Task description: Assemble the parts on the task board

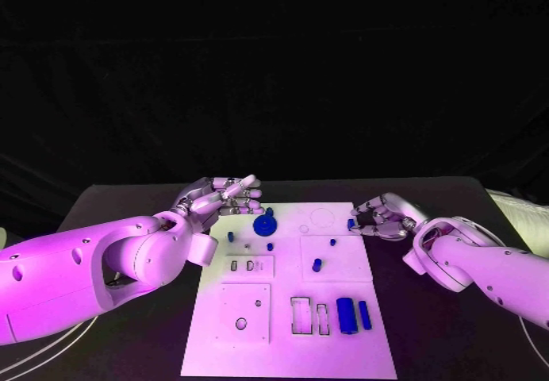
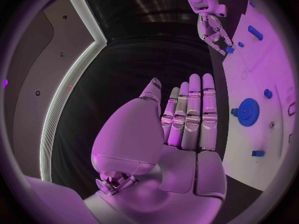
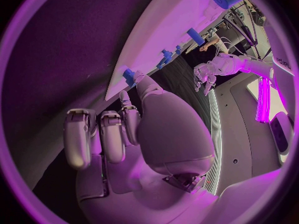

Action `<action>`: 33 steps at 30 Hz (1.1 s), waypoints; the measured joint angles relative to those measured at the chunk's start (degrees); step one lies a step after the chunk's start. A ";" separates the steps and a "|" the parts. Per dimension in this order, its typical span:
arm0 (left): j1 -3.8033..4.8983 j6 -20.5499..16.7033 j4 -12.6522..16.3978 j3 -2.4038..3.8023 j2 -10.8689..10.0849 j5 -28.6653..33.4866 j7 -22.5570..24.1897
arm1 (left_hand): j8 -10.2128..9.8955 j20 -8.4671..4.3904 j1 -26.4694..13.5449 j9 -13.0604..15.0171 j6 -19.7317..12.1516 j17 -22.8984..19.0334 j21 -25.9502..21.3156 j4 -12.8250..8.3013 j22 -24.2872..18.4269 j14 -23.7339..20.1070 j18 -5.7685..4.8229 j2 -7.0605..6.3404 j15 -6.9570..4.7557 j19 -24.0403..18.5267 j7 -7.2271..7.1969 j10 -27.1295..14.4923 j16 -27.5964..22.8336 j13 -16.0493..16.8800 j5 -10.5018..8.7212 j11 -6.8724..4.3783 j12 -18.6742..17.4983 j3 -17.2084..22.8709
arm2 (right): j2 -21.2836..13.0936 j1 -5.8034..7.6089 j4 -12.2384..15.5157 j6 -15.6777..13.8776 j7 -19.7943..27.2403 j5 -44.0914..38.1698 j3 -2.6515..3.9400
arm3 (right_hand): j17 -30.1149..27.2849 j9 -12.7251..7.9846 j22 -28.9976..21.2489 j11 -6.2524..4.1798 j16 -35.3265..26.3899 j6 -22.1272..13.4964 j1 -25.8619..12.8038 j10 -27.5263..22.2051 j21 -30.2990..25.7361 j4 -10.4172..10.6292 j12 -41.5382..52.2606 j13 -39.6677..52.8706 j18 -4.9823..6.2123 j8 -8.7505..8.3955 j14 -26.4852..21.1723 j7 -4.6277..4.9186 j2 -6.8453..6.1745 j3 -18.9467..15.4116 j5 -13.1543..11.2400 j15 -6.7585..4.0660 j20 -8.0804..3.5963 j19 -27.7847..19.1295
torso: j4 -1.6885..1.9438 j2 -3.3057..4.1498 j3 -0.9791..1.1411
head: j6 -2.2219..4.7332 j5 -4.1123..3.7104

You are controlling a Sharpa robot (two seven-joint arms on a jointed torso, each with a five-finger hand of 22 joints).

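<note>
The right hand [image 1: 383, 217] pinches a small blue part [image 1: 351, 224] at the board [image 1: 286, 333] edge, probably to lift it. The left hand [image 1: 223, 197] waits beside the gear [image 1: 266, 225], fingers [image 2: 194, 109] straight, together, holding nothing.

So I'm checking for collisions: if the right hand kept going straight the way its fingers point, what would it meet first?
Probably the small blue part at the task board's right edge, just ahead of the right hand; whether they already touch is unclear.

Legible text | you will find none on the task board [image 1: 343, 317]; none on the parts; none on either hand; a few partly legible letters at the upper end of the left arm
</note>
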 measured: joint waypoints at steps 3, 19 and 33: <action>0.00 0.01 0.01 0.00 -0.01 0.00 -0.02 | 0.00 0.00 0.00 0.00 0.00 0.00 0.00 0.00 0.00 0.00 0.01 0.00 0.00 0.00 0.00 0.00 0.00 0.00 0.00 0.00 0.00 0.00 | 0.32 0.00 -0.28 0.15 -0.07 -0.04 0.00 | 0.00 0.06 0.00 0.00 0.00 0.31 -0.17 0.00 0.00 -0.07 0.00 0.00 0.00 0.00 0.00 -0.09 0.17 0.07 -0.05 0.00 0.00 0.00 | -0.03 0.01 -0.01 | -0.01 0.05; 0.00 0.06 0.20 0.00 -0.12 0.00 -0.10 | 0.00 0.00 0.00 0.00 0.00 -0.01 0.00 0.00 0.01 0.00 0.00 0.00 0.00 0.00 0.00 0.00 0.00 0.00 0.00 0.00 0.00 0.00 | 1.13 -0.02 -0.86 1.54 -0.40 -0.14 0.00 | -0.01 0.40 -0.01 -0.24 0.00 3.38 0.00 0.20 0.00 -1.09 0.89 0.09 0.00 0.67 0.00 -0.91 1.21 1.42 -0.69 0.00 0.00 0.00 | -0.08 0.03 0.03 | -0.26 0.26; 0.00 0.06 0.27 0.00 -0.22 0.00 -0.15 | 0.00 0.00 0.00 0.00 0.00 -0.02 0.00 0.00 0.01 0.00 0.00 0.00 0.00 0.00 0.00 0.00 0.00 0.00 0.00 0.00 0.00 0.00 | 1.70 -0.05 -1.34 2.36 -0.61 -0.21 0.04 | -0.02 0.56 0.03 -1.32 0.23 6.45 -0.15 0.14 0.22 -2.00 1.18 0.11 0.00 1.36 0.00 -1.95 2.29 2.97 -2.13 -0.85 -0.44 0.00 | -0.10 0.07 0.07 | -0.41 0.35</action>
